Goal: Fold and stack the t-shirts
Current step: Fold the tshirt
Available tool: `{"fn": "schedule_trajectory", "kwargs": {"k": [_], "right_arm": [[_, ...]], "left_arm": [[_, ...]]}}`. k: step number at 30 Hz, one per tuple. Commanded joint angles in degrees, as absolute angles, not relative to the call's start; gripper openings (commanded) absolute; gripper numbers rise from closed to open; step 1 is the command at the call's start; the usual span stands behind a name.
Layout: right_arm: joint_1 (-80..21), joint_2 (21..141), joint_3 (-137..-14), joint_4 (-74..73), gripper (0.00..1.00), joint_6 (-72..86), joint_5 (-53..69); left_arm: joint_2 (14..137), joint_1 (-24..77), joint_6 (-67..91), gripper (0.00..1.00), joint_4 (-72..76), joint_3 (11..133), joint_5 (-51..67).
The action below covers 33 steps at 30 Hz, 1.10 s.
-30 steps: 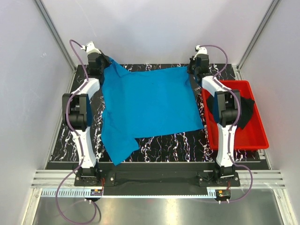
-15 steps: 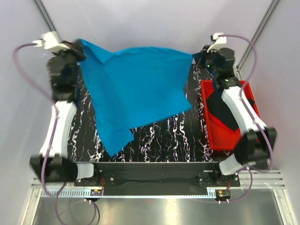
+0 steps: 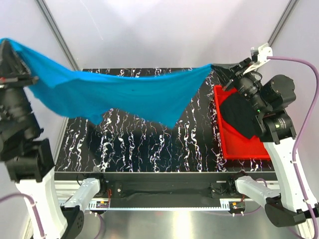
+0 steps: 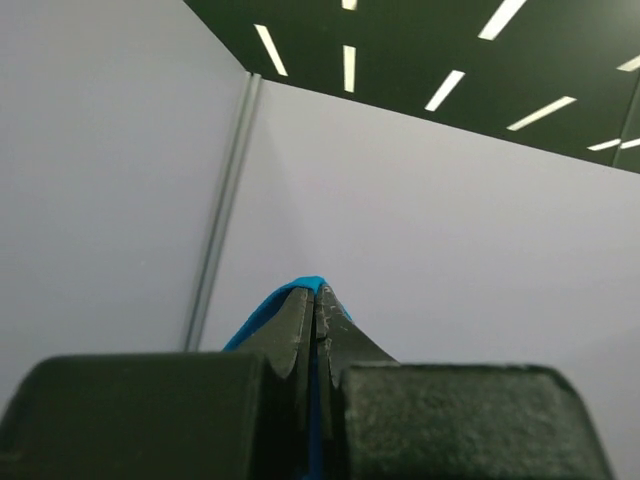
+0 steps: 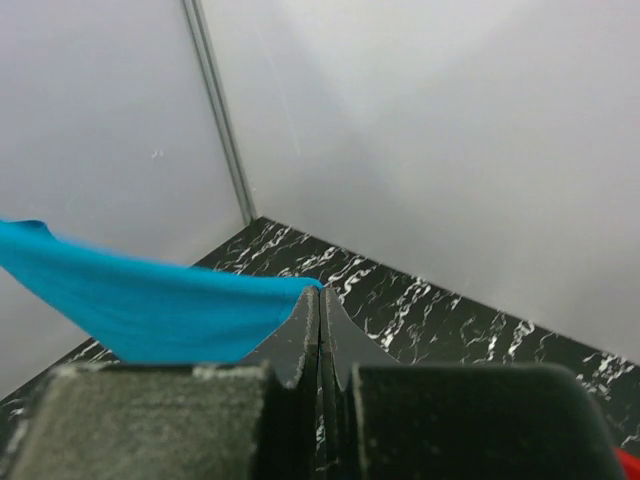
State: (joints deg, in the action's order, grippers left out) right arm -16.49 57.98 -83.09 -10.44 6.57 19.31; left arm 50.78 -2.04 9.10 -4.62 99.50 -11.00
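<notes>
Our left hand point(image 4: 313, 296) and right hand point(image 5: 320, 300), both clamped shut, each pinch a corner of the bright sky-blue cloth t-shirt point(image 3: 124, 94). We should lower it evenly and taut onto the black marbled counter point(image 3: 149, 144).

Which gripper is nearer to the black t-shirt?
Right. The right gripper hangs at the far-left corner of the red tray, near the black t-shirt; the left gripper is past the left edge of the table.

Black marbled table point(image 3: 149, 144); 1 red tray point(image 3: 239, 148) on right side.
</notes>
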Motion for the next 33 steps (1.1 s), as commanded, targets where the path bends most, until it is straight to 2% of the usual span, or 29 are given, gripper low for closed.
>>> {"fn": "schedule_trajectory", "kwargs": {"k": [1,5,10,16,23,33], "right_arm": [[-16.8,55.6,-83.8,-14.2,0.00,8.7,21.2],[-16.8,52.1,-83.2,-14.7,0.00,11.0,20.7],[-16.8,47.6,-80.0,-13.7,0.00,13.1,17.9],[-16.9,44.8,-79.7,-13.2,0.00,13.7,16.4],[-16.8,47.5,-81.4,-12.5,0.00,17.2,16.4],[-16.8,43.2,-88.4,-13.7,0.00,19.2,25.0]], "left_arm": [[47.5,-2.1,6.5,0.00,-9.1,102.3,-20.3],[44.2,-2.0,8.4,0.00,-11.2,103.8,-34.0],[43.3,-2.1,12.5,0.00,-14.3,102.8,-44.6],[42.0,-1.8,12.1,0.00,-12.9,101.9,-41.1],[35.6,-1.8,12.1,0.00,-3.3,93.4,-20.6],[31.7,-1.7,17.0,0.00,-2.7,97.6,-9.9]]}}
